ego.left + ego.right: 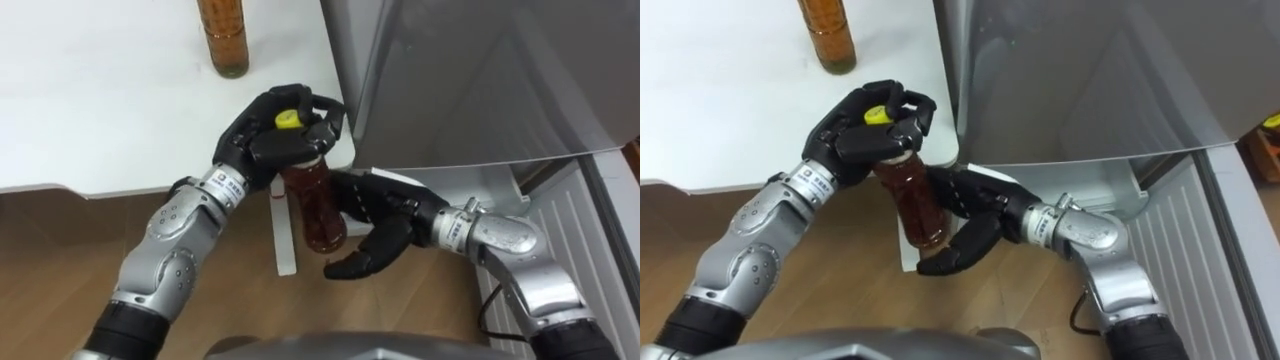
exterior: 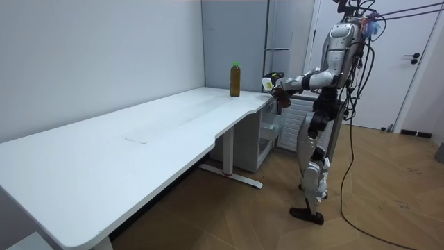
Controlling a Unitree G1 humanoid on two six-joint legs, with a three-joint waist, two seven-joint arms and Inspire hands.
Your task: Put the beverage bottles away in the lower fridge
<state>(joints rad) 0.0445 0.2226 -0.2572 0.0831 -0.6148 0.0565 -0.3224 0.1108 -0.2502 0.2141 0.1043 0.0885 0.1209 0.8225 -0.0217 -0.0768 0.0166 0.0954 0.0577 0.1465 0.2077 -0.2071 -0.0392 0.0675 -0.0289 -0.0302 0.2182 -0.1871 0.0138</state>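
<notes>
A bottle of brown drink (image 1: pixel 315 205) (image 1: pixel 912 200) with a yellow cap (image 1: pixel 287 120) hangs upright just past the white table's corner (image 1: pixel 320 150). My left hand (image 1: pixel 265 140) (image 1: pixel 855 135) is shut on its neck and cap from the side. My right hand (image 1: pixel 378 228) (image 1: pixel 975 225) lies against the bottle's lower part, fingers spread and loosely cupped around it. A second brown bottle (image 1: pixel 222 35) (image 2: pixel 235 79) with a green cap stands on the table (image 2: pixel 139 132) near its far end. In the room view I stand at the table's end, facing the fridge (image 2: pixel 277 42), both arms held forward.
The fridge's grey door (image 1: pixel 480 80) rises right beside the bottle. Below it are a pale ledge (image 1: pixel 470 185) and a ribbed white panel (image 1: pixel 560 235). The table's white foot (image 1: pixel 285 235) lies on the wooden floor (image 1: pixel 60 250) beneath the bottle.
</notes>
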